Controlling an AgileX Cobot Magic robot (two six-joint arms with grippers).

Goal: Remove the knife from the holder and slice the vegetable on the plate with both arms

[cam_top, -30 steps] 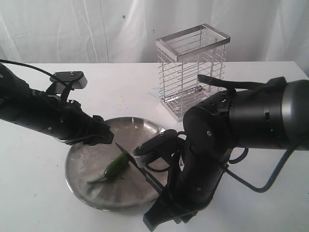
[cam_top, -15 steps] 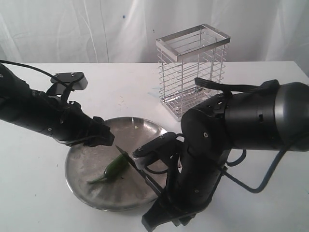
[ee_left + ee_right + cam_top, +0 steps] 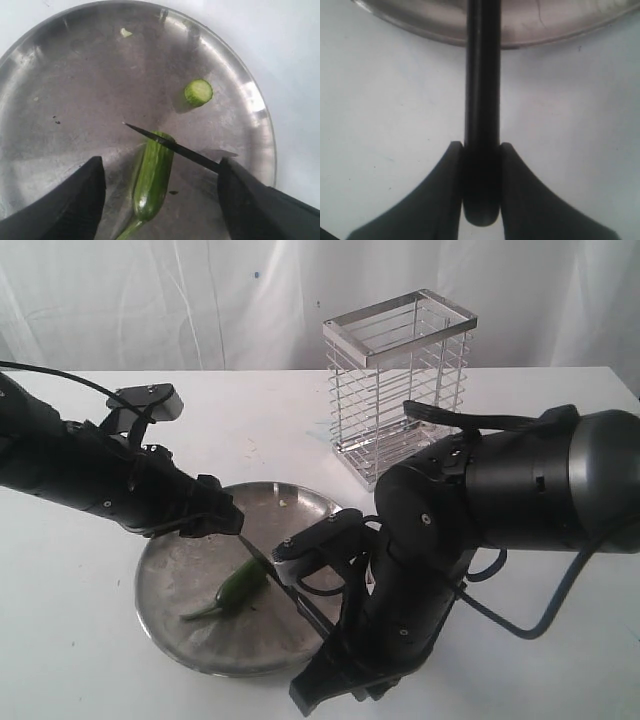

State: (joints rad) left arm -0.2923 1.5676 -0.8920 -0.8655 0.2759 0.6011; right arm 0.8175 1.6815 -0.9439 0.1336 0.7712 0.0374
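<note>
- exterior view: a white table (image 3: 90,660) holds a round steel plate (image 3: 175,625), and a tall chrome wire holder (image 3: 400,380) stands behind it, close to the plate's rim, with nothing visible inside.
- the left arm (image 3: 90,475) reaches low over the plate's far-left rim. the bulky right arm (image 3: 480,505) bends down at the plate's near-right edge.
- a green vegetable (image 3: 240,585) lies near the plate's middle. the thin black knife (image 3: 262,562) slants across its upper end.
- left wrist view: the left gripper (image 3: 160,167) has its two dark fingers (image 3: 82,200) spread wide, one on each side of the vegetable, touching neither it nor the blade.
- the blade lies across the vegetable's cut end, tip pointing past it. one round cut slice (image 3: 198,92) sits apart, nearer the rim, and a tiny pale scrap (image 3: 125,33) lies farther off.
- right wrist view: the right gripper (image 3: 481,150) is clamped on the knife's black handle, which runs straight out towards the plate rim.
- judgement: this is the next slice, with most of the vegetable uncut.
- to do it well, the left fingers would close gently on the stem half, well clear of the blade, so the glossy skin cannot roll.
- the right arm would then press straight down near the cut end for a thin, even round, with the handle kept square in the grip.
</note>
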